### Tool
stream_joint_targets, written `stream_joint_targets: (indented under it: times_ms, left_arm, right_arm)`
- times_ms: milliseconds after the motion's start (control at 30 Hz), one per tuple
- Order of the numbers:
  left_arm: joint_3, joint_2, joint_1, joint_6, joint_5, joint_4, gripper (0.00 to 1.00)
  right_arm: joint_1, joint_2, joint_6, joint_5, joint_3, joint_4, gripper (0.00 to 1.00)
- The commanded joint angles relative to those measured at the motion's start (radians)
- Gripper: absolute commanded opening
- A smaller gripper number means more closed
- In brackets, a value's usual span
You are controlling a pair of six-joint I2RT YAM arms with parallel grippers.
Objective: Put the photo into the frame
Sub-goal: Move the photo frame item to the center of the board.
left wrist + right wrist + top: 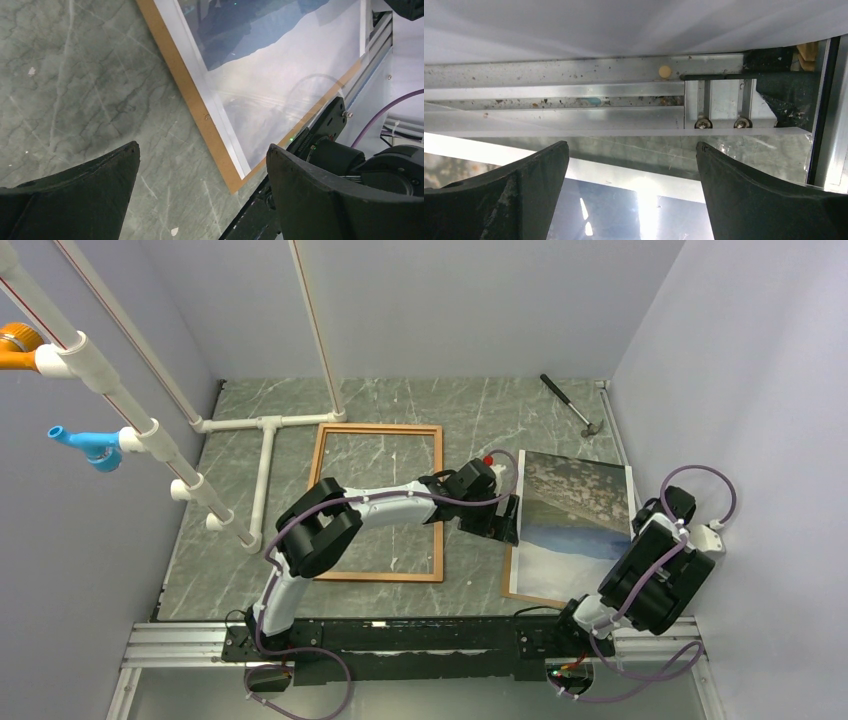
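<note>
My left claw (507, 522), spread wide, is at the left edge of the photo (578, 505). The frame (380, 427) lies further left, mid-picture.

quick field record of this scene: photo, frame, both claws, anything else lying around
photo: face up on a brown panel, right of the frame, not in it
frame: flat on the table, nothing inside it
left claw: open, above the panel's left edge, holding nothing
right claw: open, by the photo's right edge, holding nothing
other: hammer at the far right; white pipes at the left
task: not done yet
</note>
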Motion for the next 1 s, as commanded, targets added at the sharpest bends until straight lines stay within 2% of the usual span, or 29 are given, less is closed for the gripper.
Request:
stream_joint_targets:
  times_ms: [0,433,667,967]
  left_arm:
    - [-0.016,-0.062,0.007,0.026,0.002,0.034,0.99]
    - [-0.074,-0.098,0.034,-0.006,0.018,0.080,0.99]
    - [-0.154,-0.156,0.070,-0.039,0.022,0.146,0.99]
    - [-0.202,-0.207,0.099,-0.038,0.017,0.153,0.99]
  right_arm:
    - [-0.044,0.000,0.051,-0.085,-0.047,0.044,1.00]
    - [-0.039,-0.058,0.041,-0.319,-0.149,0.126,0.99]
    - [-0.006,-0.069,0.028,-0.376,-0.167,0.120,1.00]
    - [0.038,-0.074,0.052,-0.433,-0.168,0.097,1.00]
